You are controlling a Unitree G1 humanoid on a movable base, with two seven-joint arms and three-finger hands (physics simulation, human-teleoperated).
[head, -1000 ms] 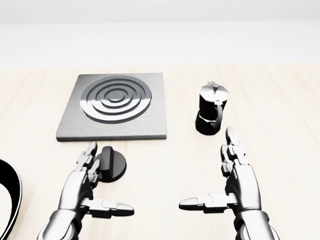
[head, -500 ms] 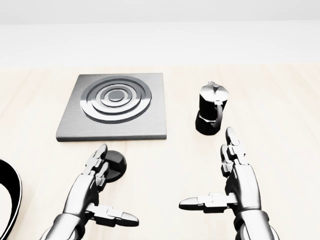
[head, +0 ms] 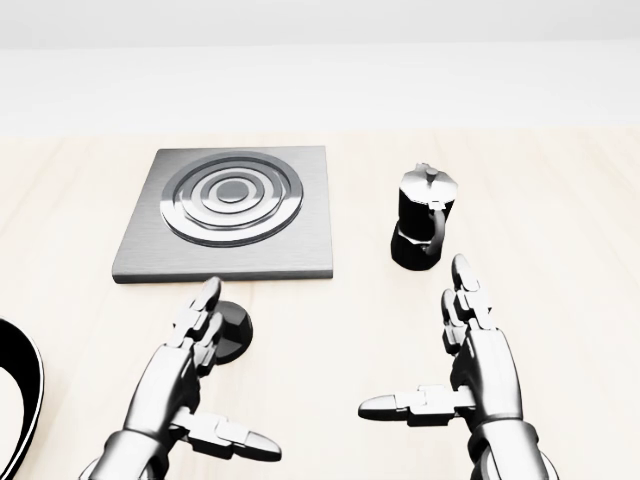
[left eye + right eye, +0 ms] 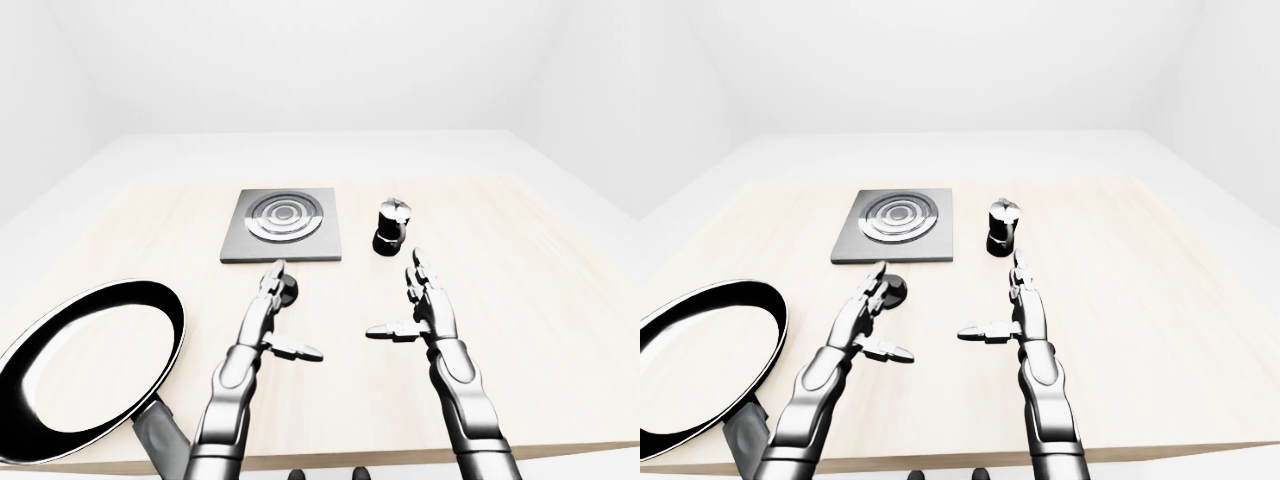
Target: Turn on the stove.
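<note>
A square grey stove plate (image 3: 228, 213) with concentric rings lies on the pale wooden table (image 3: 560, 200), upper left in the head view. Just below its lower edge sits a round black knob (image 3: 232, 328). My left hand (image 3: 205, 365) is open, its straight fingers lying over the knob's left half and hiding part of it, thumb spread to the right. My right hand (image 3: 440, 350) is open too, fingers straight and thumb pointing left, hovering below the moka pot with nothing in it.
A black moka pot (image 3: 424, 218) stands right of the stove plate. A large black-rimmed frying pan (image 4: 90, 365) lies at the table's lower left in the left-eye view, its handle over the near edge.
My left hand has slid right and up over the knob, now covering more of it. The knob has turned; the right hand and the other objects have not moved.
</note>
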